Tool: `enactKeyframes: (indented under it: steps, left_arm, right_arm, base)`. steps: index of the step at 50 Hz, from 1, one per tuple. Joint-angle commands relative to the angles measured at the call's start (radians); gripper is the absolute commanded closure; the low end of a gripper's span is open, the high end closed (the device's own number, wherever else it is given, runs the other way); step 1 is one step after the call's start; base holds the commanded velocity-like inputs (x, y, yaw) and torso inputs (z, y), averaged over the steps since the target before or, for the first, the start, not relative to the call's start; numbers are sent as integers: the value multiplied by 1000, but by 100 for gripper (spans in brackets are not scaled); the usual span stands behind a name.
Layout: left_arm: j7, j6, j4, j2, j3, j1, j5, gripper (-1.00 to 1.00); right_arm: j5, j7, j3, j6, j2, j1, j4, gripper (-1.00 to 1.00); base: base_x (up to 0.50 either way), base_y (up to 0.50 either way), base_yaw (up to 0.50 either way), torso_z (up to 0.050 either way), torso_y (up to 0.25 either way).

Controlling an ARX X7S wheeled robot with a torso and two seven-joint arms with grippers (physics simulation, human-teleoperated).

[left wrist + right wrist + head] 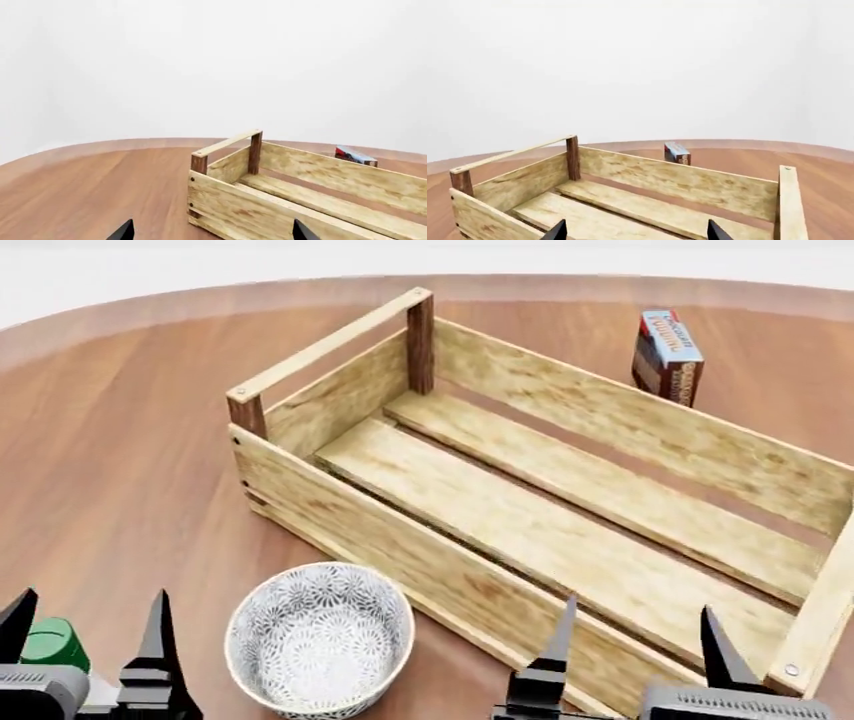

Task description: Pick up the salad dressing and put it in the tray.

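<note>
The tray, a large light-wood crate with dark corner posts, lies across the middle of the round table and holds nothing. The same tray shows at the lower right of the left wrist view, and the tray also shows in the right wrist view. Of the salad dressing only a green cap shows, at the near left edge of the head view. My left gripper is open, and the cap sits low between its fingers in the picture. The left gripper holds nothing. My right gripper is open over the tray's near right end, and the right gripper is empty.
A small patterned white bowl stands on the table just in front of the tray's near wall, between my arms. A red and blue carton stands upright behind the tray's far wall; the carton and the carton show in both wrist views. The wooden table curves away at the back.
</note>
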Motion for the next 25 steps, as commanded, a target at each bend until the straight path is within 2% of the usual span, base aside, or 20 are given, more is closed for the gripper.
enactKeyframes:
  steps: [1, 21, 25]
  left_arm:
    - [-12, -43, 71, -21, -12, -14, -41, -100]
    - [-32, -23, 66, -38, -3, -14, -53, -100]
    - [-35, -18, 64, -40, 0, -12, -54, -100]
  right_arm:
    - [26, 34, 18, 74, 26, 20, -106, -100]
    - [64, 41, 22, 56, 41, 9, -121, -100]
    - [44, 48, 28, -24, 26, -11, -94, -100]
  base:
    - [500, 0, 0, 0, 0]
    - [500, 0, 0, 0, 1]
    - [375, 0, 0, 0, 0]
